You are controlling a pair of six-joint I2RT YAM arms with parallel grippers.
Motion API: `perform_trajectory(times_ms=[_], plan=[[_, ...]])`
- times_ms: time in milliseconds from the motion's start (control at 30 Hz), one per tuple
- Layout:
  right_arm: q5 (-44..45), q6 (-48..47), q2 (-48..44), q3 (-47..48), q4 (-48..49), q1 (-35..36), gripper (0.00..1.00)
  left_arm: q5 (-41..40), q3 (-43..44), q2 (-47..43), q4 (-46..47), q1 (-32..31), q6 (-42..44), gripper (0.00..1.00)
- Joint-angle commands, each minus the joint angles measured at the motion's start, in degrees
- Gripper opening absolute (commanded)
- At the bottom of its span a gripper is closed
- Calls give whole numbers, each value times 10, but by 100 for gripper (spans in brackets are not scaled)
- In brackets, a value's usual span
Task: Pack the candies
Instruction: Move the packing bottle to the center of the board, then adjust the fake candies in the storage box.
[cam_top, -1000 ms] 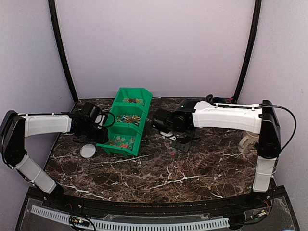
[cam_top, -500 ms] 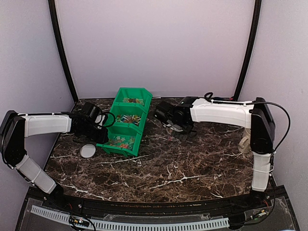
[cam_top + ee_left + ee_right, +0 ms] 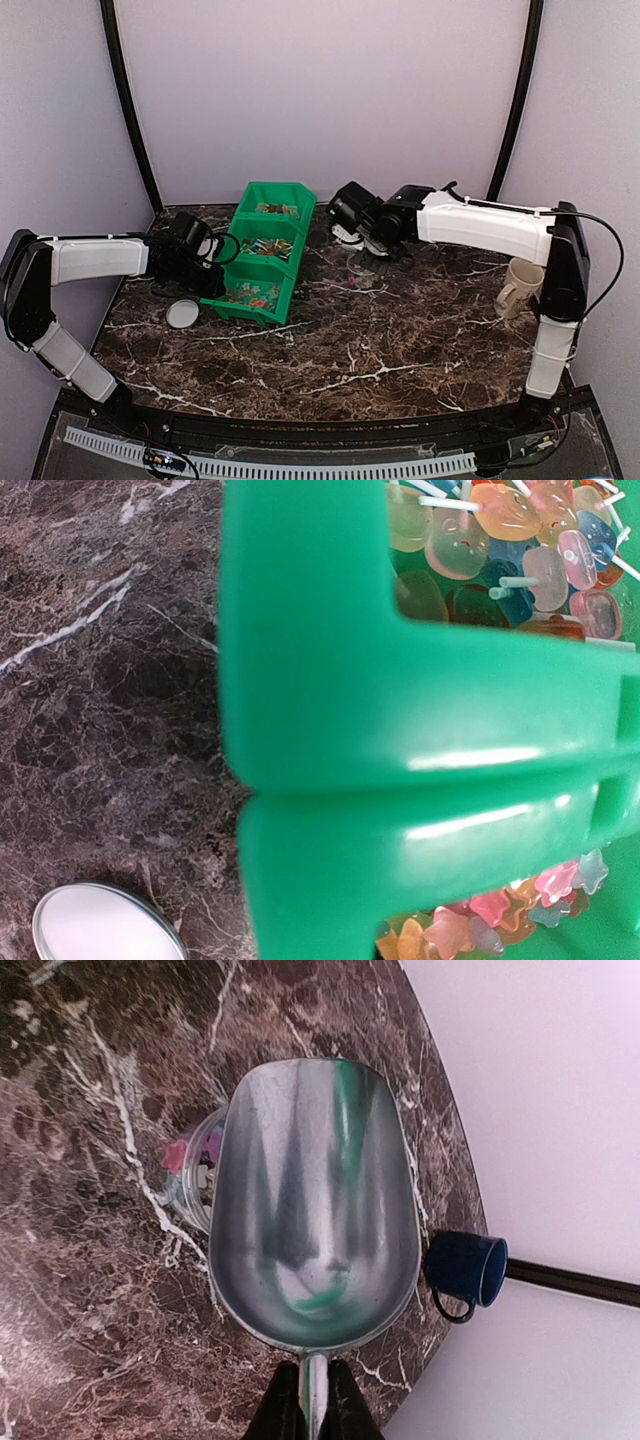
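The candies are small translucent pieces in mixed colours, lying in the compartments of a green bin. My left gripper sits at the bin's left wall, shut on it. Its fingers are hidden in the left wrist view. My right gripper is shut on the handle of an empty metal scoop, held above the table behind a small clear jar. A few candies lie in the jar, and the scoop covers part of it.
A flat round whitish lid lies on the marble table in front of the left gripper. A beige mug stands at the right edge. A dark blue cup sits near the table's back edge.
The right arm has carried the scoop away from the table's middle toward the back, beside the bin's far end. The left arm has not moved.
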Motion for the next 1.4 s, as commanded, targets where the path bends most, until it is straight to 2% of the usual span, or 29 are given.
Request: perform_trajectory(times_ms=[0,167,433,467,567,667,800,967,1167,1300,1367], plan=[[-69,-59,-100,-24,78,20,0,28,38,-52,94,0,-7,0],[-114,-118,-133,-28,78,72,0,29,38,-51,95,-1,-7,0],[-157,-151,-86,55,3,128,0,17,41,-46,86,-1,-4,0],[-159,-155,-75,68,-10,133,0,22,39,-46,91,0,-6,0],[-130,-148,-41,113,-41,141,0,109,14,-49,148,5,-31,0],[-97,-129,-54,102,3,139,0,158,9,-40,170,8,-55,0],[-48,-110,-122,35,137,138,0,247,-8,-23,221,21,-95,0],[-54,-84,-188,-16,239,137,0,376,-29,12,314,35,-163,0],[-75,-84,-200,-15,226,138,0,327,-9,1,249,34,-115,0],[-76,-89,-175,3,198,138,0,406,-47,-1,368,36,-185,0],[-82,-89,-162,8,186,139,0,356,-24,5,291,34,-142,0]])
